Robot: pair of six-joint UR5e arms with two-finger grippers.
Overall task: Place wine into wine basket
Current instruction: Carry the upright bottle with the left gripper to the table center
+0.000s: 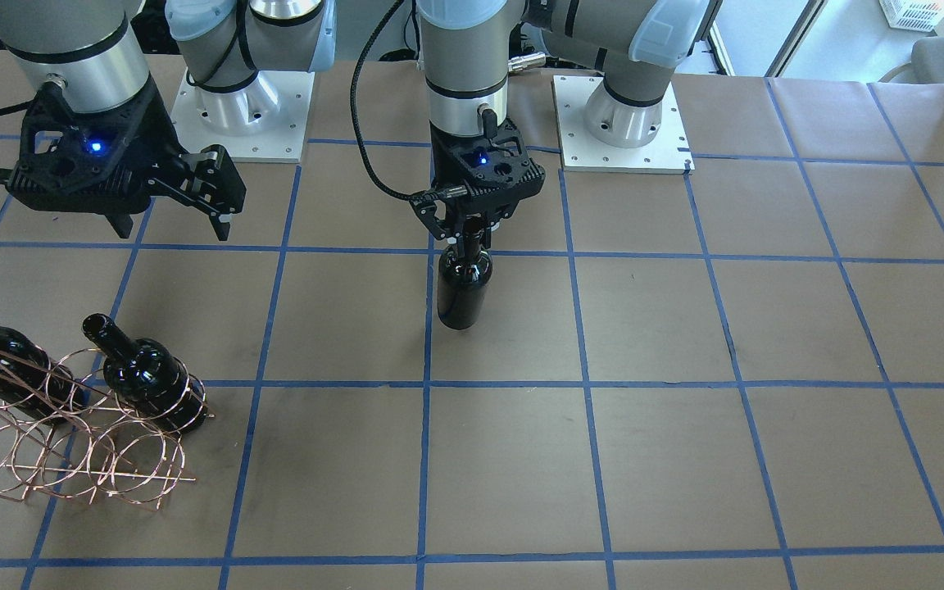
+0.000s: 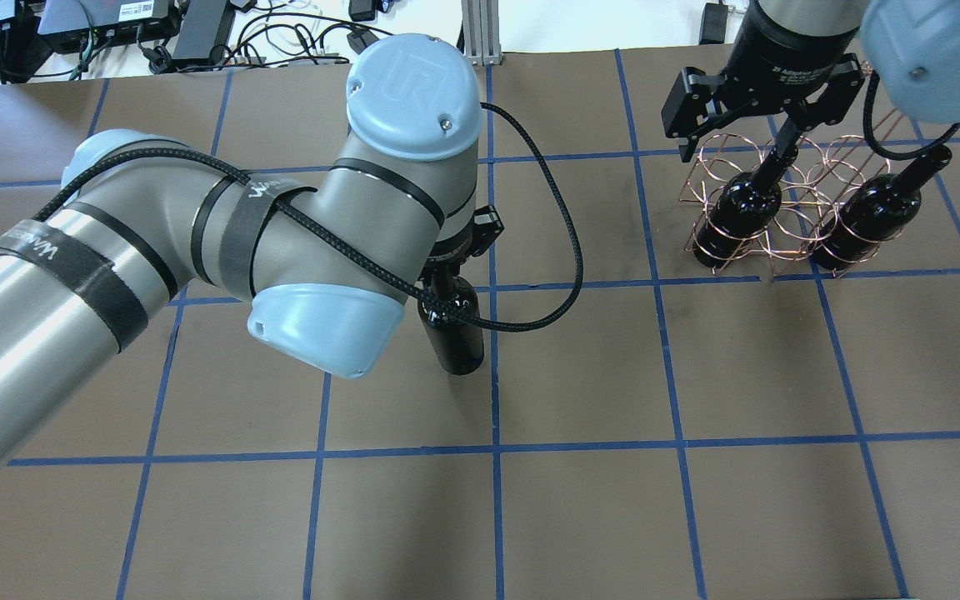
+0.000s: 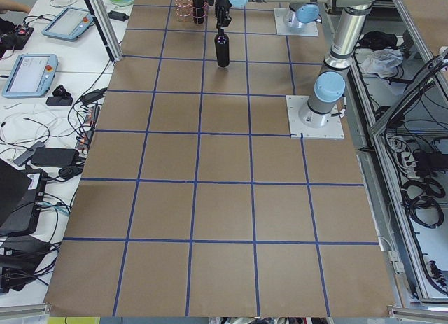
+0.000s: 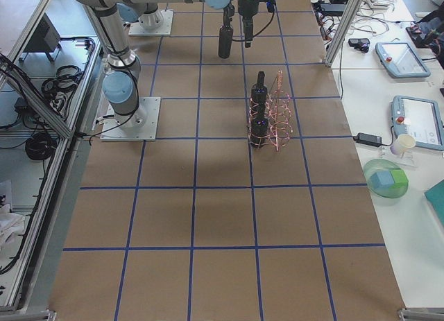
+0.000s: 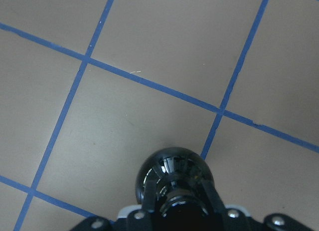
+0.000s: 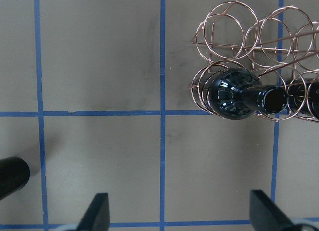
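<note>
my left arm stretches forward, wrist pointing straight down, left gripper (image 1: 472, 236) clamped tight on the neck of the wine (image 1: 464, 288). my right gripper (image 6: 182, 215) hangs facing down, fingers (image 6: 98, 213) spread wide, holding nothing.

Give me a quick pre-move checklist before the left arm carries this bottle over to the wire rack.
1. Left claw shut on the neck of the wine: ok.
2. Wine upright: ok.
3. Wine lifted off the table: cannot tell.
4. Free loops in the wine basket: ok; two bottles sit in it, other loops are empty.
5. Right claw clear of the route: cannot tell; it hangs open near the basket, well above the table.
</note>
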